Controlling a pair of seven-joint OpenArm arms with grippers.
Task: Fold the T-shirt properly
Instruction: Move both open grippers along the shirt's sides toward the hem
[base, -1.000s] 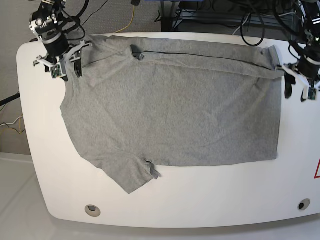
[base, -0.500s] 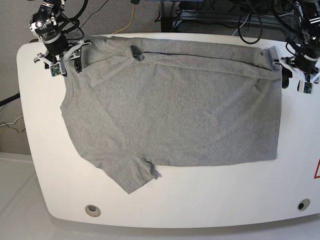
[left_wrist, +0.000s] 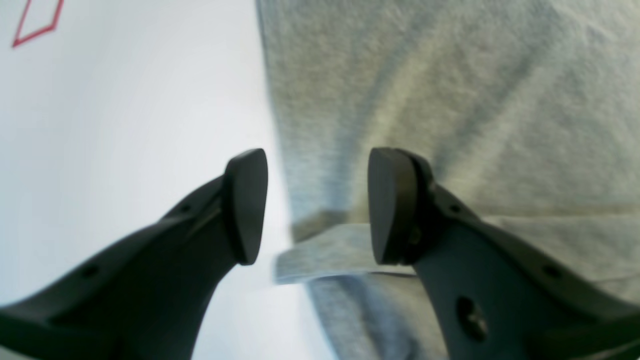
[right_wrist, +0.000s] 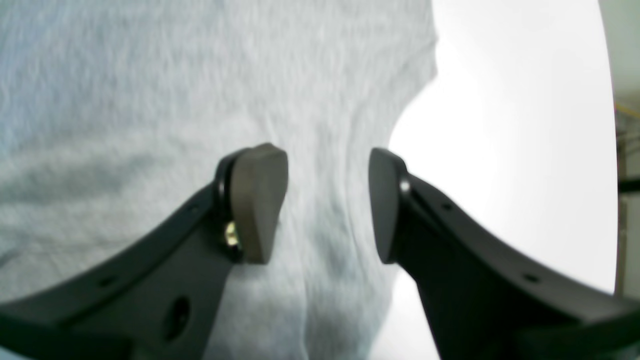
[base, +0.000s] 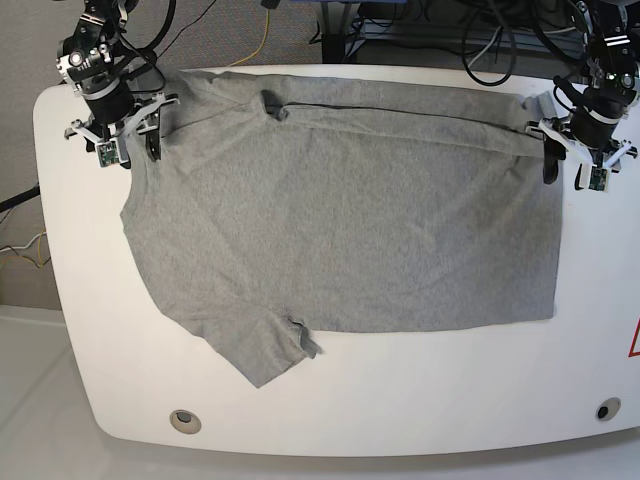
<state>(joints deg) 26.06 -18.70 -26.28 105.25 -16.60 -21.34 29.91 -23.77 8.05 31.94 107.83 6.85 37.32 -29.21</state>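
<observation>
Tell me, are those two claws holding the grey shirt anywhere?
No. The left claw and the right claw are both open above edges of the heather-grey cotton T-shirt, gripping nothing.

Grey T-shirt (base: 340, 210) spread flat, far edge folded over

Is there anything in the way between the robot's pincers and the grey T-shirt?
No. Both pincers are open well above the T-shirt: the left pincer hangs over its folded edge, the right pincer hangs over the cloth. Nothing lies between.

Left end effector (left_wrist: 317, 207) and right end effector (right_wrist: 327, 202), both jaws apart
</observation>
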